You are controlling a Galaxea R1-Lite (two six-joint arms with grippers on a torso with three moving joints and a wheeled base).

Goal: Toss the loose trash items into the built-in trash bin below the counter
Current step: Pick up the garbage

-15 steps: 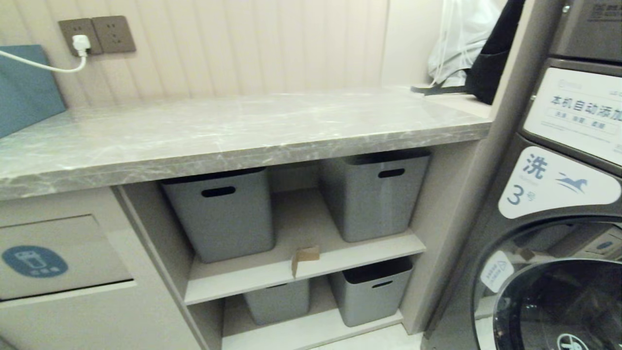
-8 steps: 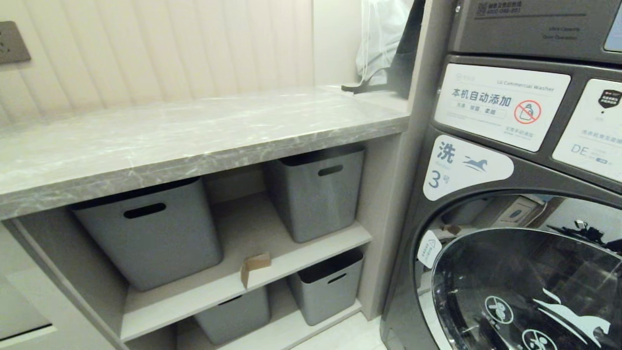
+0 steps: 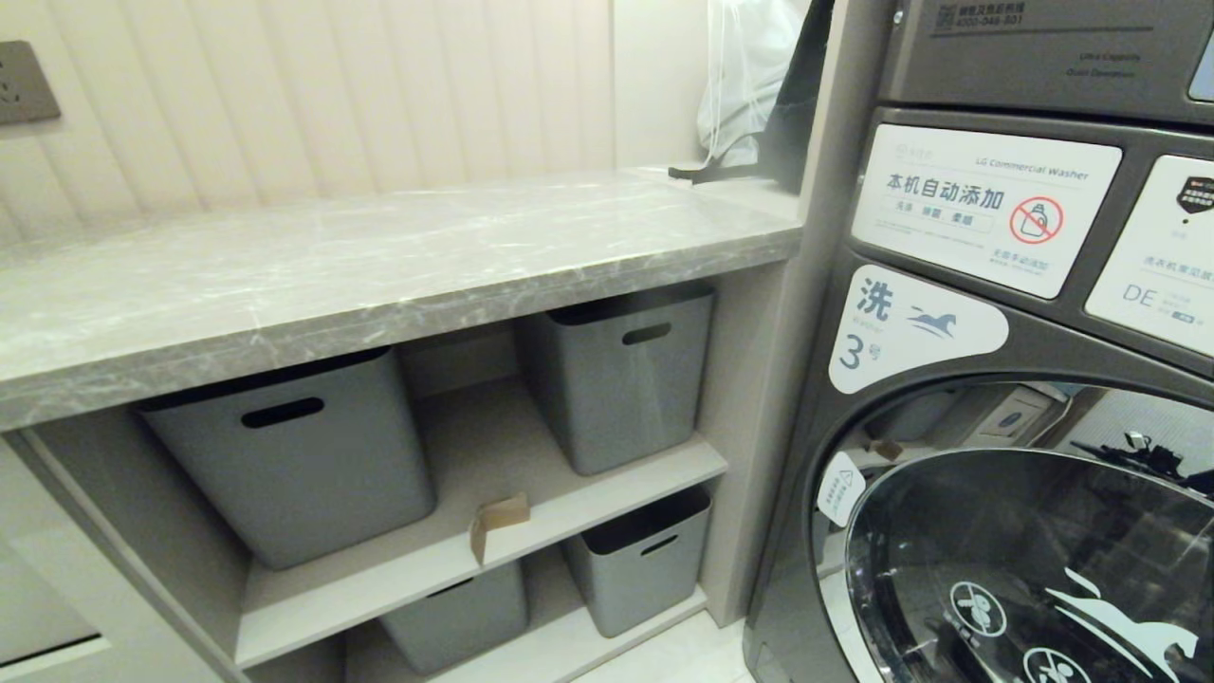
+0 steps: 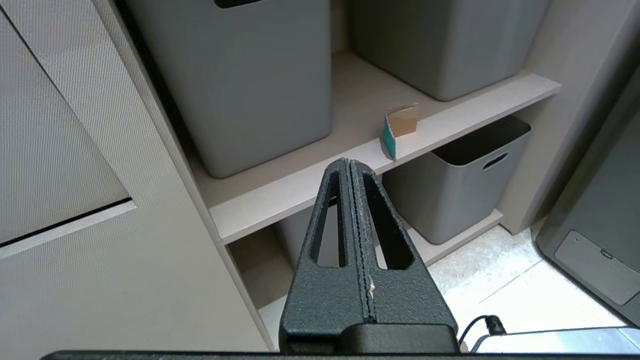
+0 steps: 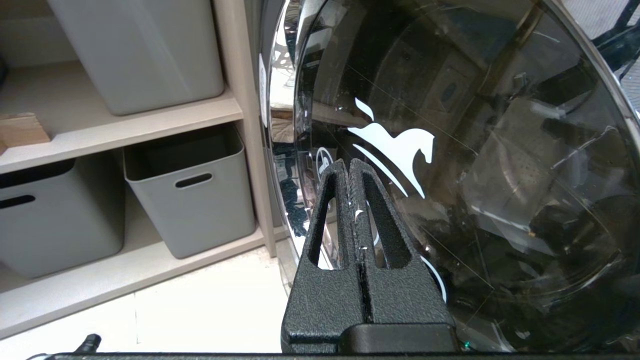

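While both end effectors stay pressed together, cardboard scrap [image 3: 497,521] sits between grey tubs [image 3: 294,455].

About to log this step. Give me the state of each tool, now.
Left tool: closed, holding nothing, short of the cardboard scrap on the shelf.
Right tool: closed, holding nothing, in front of the washer door.

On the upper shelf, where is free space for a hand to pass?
The gap between the two upper grey tubs is bare down to the shelf front, where the cardboard scrap sits. The tubs crowd both sides. The counter top is bare too.
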